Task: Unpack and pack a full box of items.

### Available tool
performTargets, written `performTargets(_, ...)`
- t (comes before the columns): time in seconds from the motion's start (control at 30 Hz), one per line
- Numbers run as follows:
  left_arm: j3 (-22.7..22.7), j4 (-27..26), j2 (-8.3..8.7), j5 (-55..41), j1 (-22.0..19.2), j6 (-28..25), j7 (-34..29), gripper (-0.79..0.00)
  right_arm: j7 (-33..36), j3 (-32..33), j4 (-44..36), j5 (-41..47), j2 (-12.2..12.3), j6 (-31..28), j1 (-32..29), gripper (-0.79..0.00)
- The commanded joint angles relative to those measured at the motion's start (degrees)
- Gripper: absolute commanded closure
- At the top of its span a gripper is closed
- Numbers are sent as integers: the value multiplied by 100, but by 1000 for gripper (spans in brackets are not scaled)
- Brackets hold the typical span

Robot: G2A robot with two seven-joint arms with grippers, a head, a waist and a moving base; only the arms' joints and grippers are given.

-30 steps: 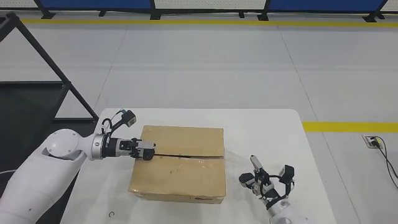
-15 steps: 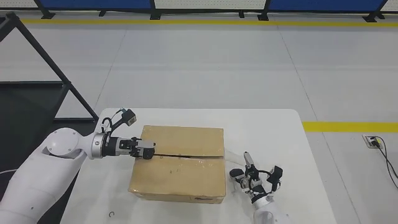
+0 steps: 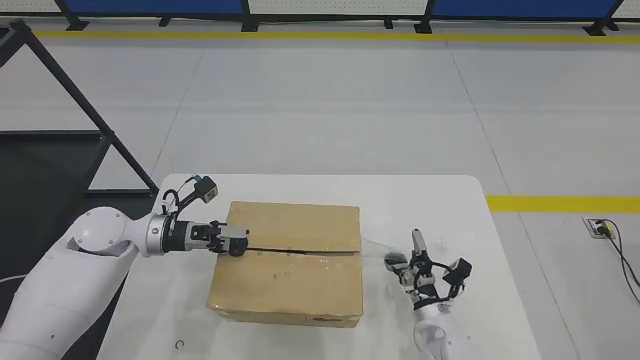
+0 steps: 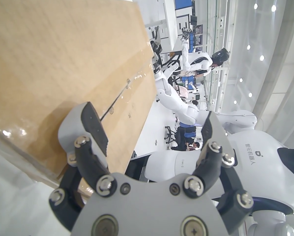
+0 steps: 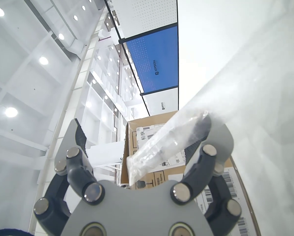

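- Starting far left: a tiny dark item [image 3: 180, 343] lies on the white desk [image 3: 440, 210], apart from the left jaws and on the robot's side of them. It's too small to name.
- On to the left jaws: spread wide, gripping nothing. They sit at the left end of the cardboard box [image 3: 290, 270], right where its top seam begins.
- One pad [image 4: 94, 124] is down at the box top, just beside the seam's end. Contact or a sliver of air? I cannot tell. The other pad [image 4: 212, 130] stands off the cardboard with open air around it.
- Ahead of those jaws the box runs away lengthwise. Its flaps are shut, and the seam is a dark line along the lid with shiny clear tape glinting on it.
- The box lies flat on the desk, between the two sets of jaws.
- Over to the right jaws, near the box's right end and pointing upward off the desk. Wide open as well.
- A crinkled clear strip [image 5: 166, 143] lies across one finger [image 5: 205, 128], running over its pad and out past the tip. The opposite finger [image 5: 79, 133] is bare and well apart from it, so nothing is pinched between the two. Whether the strip is stuck to that pad, I cannot tell.
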Motion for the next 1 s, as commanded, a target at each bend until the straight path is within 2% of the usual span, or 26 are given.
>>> performTargets(0.0,-30,-20,-5,27,11,19,-10,-785,-23,85,-100,-33,6,-19,-46,-785)
performTargets(0.23,-126,-74,-24,124,41,49,-48,-785,-33,311,-445,-89,15,8,-217,-785)
performTargets(0.57,-262,-94,-53,210,91,80,-26,-785,-38,501,-650,-119,-16,-32,-92,-785)
performTargets(0.97,-412,-135,-87,263,169,124,-26,-785,-277,995,-1876,-879,44,375,-450,-785)
